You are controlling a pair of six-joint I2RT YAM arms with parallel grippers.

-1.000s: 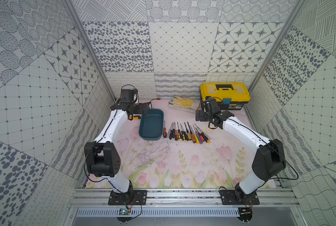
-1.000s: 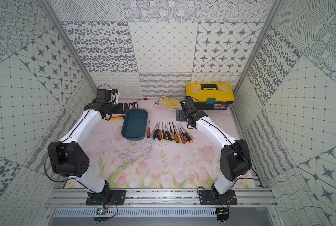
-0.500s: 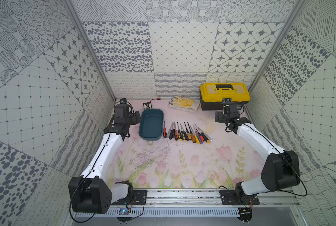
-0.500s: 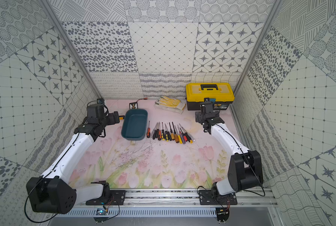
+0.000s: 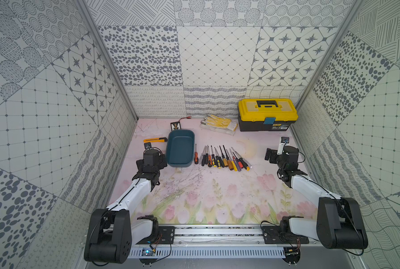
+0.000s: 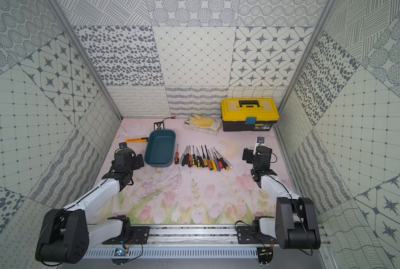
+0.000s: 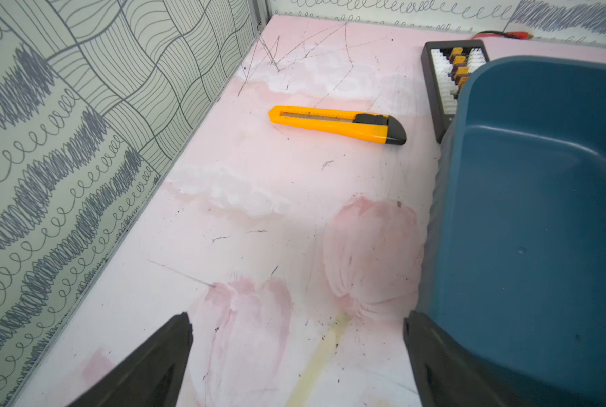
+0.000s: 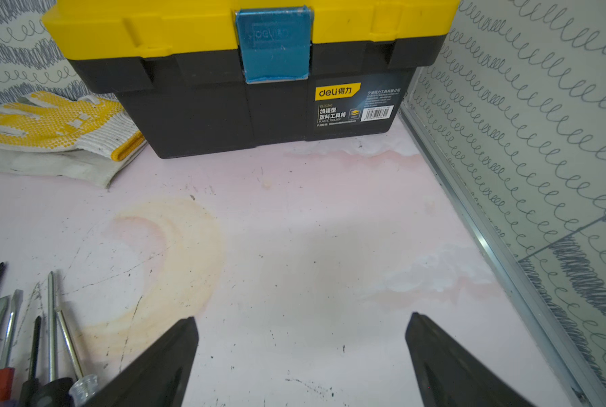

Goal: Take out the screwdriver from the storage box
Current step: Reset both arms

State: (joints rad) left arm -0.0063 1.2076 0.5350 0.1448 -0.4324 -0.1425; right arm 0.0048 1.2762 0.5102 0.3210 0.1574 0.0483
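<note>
The storage box (image 5: 180, 148) is a shallow teal tub on the pink mat, left of centre in both top views (image 6: 160, 148); nothing shows inside it. Several screwdrivers (image 5: 222, 158) lie in a row on the mat just right of the tub, and their shafts show in the right wrist view (image 8: 30, 334). My left gripper (image 7: 297, 315) is open and empty beside the tub's near left corner, one finger close to the tub wall (image 7: 541, 211). My right gripper (image 8: 302, 316) is open and empty over bare mat, right of the row and in front of the toolbox.
A yellow-lidded black toolbox (image 5: 267, 114) stands shut at the back right, with work gloves (image 5: 218, 123) to its left. A yellow utility knife (image 7: 337, 125) lies left of the tub, and a small black connector board (image 5: 176, 125) lies behind it. Patterned walls close in both sides.
Both arms have drawn back from the far end of the table toward the front and outward to the sides. Both grippers stayed open and empty.
</note>
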